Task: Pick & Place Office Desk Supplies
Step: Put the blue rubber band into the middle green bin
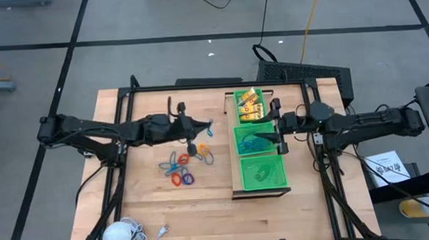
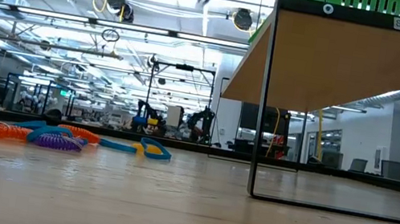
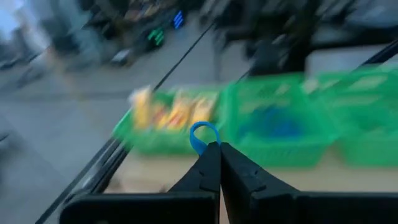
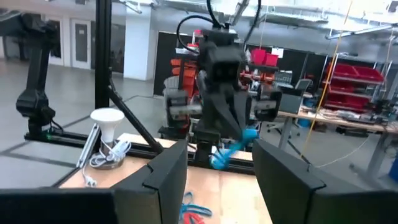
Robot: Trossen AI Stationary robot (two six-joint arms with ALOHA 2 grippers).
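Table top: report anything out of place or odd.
Nothing looks spilled or damaged. A loose pile of rings lies unsorted on the table, beside the green tray. The left gripper is shut on a blue ring; the right gripper waits open over the tray.

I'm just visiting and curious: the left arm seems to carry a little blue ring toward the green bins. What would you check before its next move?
1. Blue ring pinched in the left claw: ok.
2. Ring lifted off the table: ok, seen hanging in the right wrist view.
3. Green mesh tray ahead of the left claw: ok.
4. Right claw out of the way: not ok, it hovers open over the middle bin.
5. Remaining rings undisturbed on the table: ok.
6. Which bin suits rings: cannot tell.
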